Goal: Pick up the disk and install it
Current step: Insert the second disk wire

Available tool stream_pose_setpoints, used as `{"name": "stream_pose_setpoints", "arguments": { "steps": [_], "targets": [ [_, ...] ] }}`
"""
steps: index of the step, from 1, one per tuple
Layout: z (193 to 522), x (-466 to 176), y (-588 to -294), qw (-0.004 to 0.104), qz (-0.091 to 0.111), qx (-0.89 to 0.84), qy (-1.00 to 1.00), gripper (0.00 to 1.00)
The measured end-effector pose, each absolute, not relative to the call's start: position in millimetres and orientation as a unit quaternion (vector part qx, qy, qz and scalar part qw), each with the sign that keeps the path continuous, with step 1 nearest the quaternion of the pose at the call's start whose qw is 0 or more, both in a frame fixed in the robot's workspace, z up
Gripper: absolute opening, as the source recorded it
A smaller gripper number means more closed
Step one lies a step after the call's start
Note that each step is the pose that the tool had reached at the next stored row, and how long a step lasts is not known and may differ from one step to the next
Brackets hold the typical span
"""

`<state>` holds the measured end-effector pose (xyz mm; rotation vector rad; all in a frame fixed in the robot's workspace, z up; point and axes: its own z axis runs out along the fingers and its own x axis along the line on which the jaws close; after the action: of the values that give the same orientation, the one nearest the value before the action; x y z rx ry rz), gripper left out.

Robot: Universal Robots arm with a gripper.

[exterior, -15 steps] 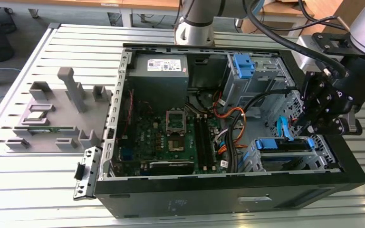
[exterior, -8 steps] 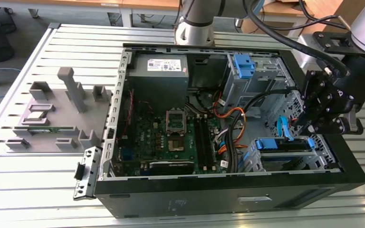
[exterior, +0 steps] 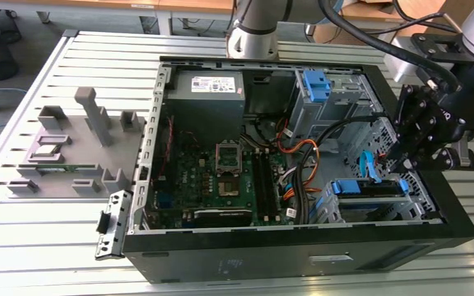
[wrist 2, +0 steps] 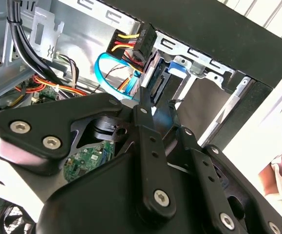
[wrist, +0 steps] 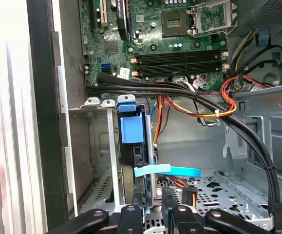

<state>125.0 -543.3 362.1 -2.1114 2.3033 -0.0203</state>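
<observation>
I see gripper point(wrist: 153, 204) low over disk point(wrist: 131, 146) seated edge-on in bay; jaws part open, prob. off its rear edge, can't tell—linkage hides contact.

Blue-railed disk point(wrist: 131, 146), seemingly seated upright.

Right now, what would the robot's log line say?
gripper: inside computer case, at drive cage | disk: blue-railed, standing in cage | fingers: part open, clear of disk | phase: install
</observation>
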Motion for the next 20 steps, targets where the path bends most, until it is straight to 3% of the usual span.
{"name": "stream_pose_setpoints", "arguments": {
  "steps": [20],
  "targets": [
    [362,133,-532,0.008,-0.007,-0.676,0.737,0.30]
  ]
}}
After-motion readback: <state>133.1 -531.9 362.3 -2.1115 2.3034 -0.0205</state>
